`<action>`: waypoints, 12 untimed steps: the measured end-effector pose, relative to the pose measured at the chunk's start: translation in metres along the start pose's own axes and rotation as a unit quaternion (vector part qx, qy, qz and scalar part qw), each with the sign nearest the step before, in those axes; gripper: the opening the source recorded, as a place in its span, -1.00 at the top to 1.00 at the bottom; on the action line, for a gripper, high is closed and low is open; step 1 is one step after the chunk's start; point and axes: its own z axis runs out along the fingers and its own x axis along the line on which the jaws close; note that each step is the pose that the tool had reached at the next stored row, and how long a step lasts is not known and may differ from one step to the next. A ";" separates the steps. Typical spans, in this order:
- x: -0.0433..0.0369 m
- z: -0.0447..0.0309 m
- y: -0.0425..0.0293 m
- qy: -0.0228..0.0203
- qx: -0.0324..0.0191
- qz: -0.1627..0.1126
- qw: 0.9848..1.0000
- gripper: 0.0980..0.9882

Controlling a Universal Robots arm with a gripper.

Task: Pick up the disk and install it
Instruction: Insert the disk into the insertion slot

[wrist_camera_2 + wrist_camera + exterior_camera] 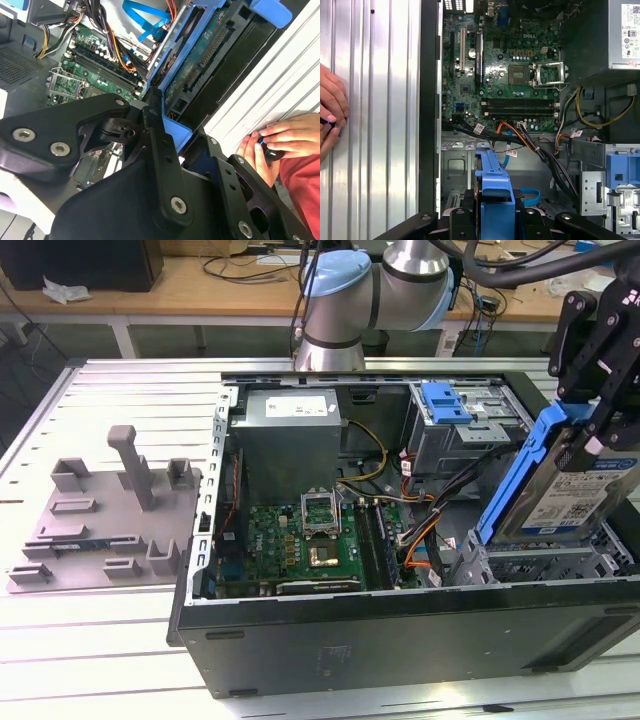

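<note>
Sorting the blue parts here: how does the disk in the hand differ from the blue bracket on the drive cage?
The disk carries a silver labelled drive in its blue frame; the blue bracket looks bare. The disk stands tilted on edge, gripped by the hand; the bracket lies flat on the drive cage. Both have blue plastic.

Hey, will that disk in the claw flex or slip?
Probably stiff and heavy for its size: the disk is a flat metal slab. Its blue plastic carrier may flex slightly, and it could slip in the claw, since it hangs tilted.
</note>
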 end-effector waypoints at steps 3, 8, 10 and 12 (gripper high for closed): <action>0.0002 0.0007 -0.0002 0.000 0.000 0.001 1.000 0.39; 0.0004 0.0020 -0.0007 0.000 0.000 0.002 1.000 0.39; 0.0004 0.0025 -0.0008 0.000 0.000 0.002 1.000 0.39; 0.0005 0.0032 -0.0010 0.000 0.000 0.002 1.000 0.39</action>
